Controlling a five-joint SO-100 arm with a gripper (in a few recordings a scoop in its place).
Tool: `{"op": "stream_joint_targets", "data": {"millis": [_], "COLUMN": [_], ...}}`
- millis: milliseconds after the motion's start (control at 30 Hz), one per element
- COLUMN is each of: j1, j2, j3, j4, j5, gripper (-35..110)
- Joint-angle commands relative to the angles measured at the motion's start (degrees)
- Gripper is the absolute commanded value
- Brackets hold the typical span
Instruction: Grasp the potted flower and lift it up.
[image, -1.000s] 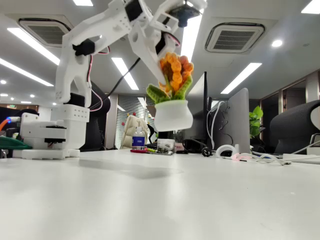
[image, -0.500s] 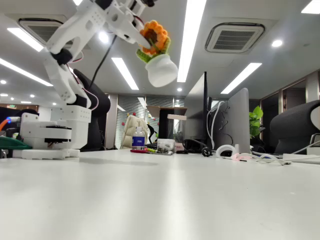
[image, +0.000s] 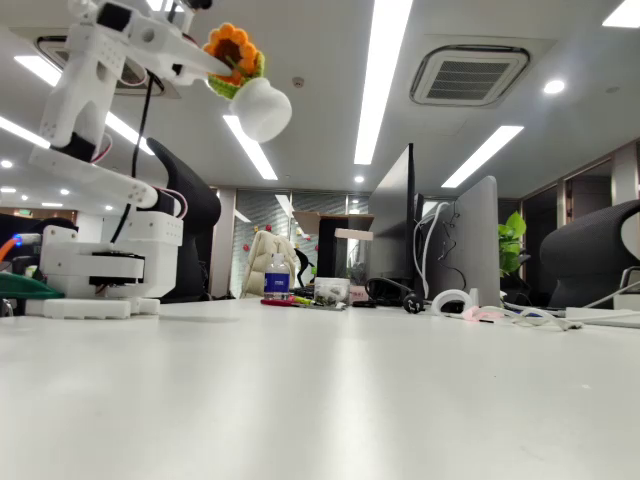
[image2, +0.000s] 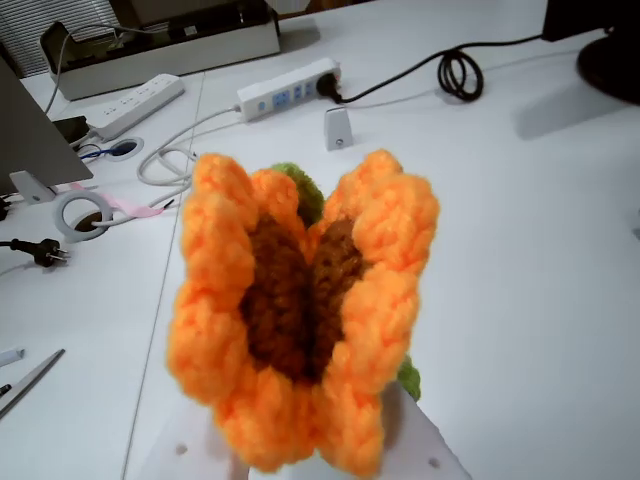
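Note:
The potted flower (image: 245, 85) hangs high above the table at the upper left of the fixed view, tilted with its white pot pointing down to the right. My gripper (image: 212, 62) is shut on the orange flower head and green leaves. In the wrist view the crocheted sunflower (image2: 300, 305) is squeezed and folded in half, its brown centre creased, held by a white finger (image2: 425, 455) at the bottom edge. The pot itself is hidden behind the petals there.
The arm's white base (image: 95, 270) stands at the left on the white table (image: 320, 390). At the back are a bottle (image: 277, 275), monitors (image: 465, 240) and cables. The wrist view shows power strips (image2: 290, 90), a coiled cable (image2: 458, 72) and scissors (image2: 25, 380) on the table below.
The arm has swung up and back to the left, carrying the potted flower from mid-height near the centre to high at the upper left. The pot now tilts more sideways.

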Motion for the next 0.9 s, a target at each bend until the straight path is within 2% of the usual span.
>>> {"op": "stream_joint_targets", "data": {"millis": [0,333,867], "j1": [-2.2,-3.8,-4.0], "j2": [3.6,17.1,20.1], "j3": [1.4,9.5,6.4], "j4": [-1.7,-8.3,-8.9], "j5": [-1.8,-5.5,-6.2], "gripper": [0,0,0]}}
